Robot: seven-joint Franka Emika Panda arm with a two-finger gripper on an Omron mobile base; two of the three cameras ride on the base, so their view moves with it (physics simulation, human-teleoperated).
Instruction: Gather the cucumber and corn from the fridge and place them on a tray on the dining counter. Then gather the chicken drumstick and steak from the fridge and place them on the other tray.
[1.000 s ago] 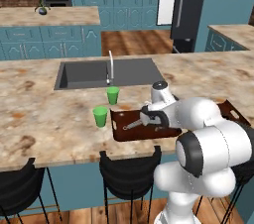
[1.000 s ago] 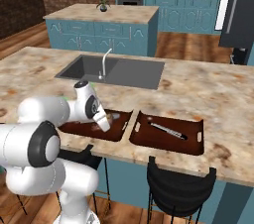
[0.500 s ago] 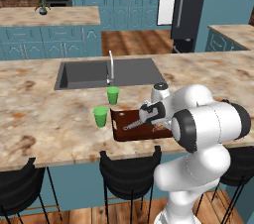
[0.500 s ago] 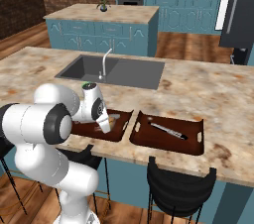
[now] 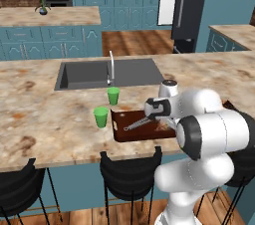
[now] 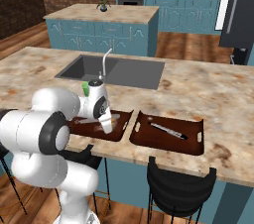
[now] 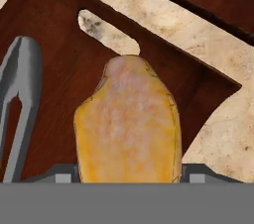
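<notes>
Right now the step is setting the drumstick on a tray on the counter. Hand view has the golden-tan piece sitting between the two finger tips at the bottom edge, thick end toward the camera, narrow end pointing at the tray's handle slot. It lies over the dark brown tray floor, next to silver tongs at the left. Whether it already rests on the tray or hangs just above is hard to tell. Gripper state: jaws stand either side of the drumstick, close to its flanks, but contact is hidden by the frame edge, so gripped or just released, can't tell. Left base view puts the gripper low over this tray, near the two green cups. Second tray sits just beside, holding only a slim tool. Next move, as a judgement: open fully, lift straight up clear of the meat without dragging it into the tongs, then head back to the fridge for the steak
</notes>
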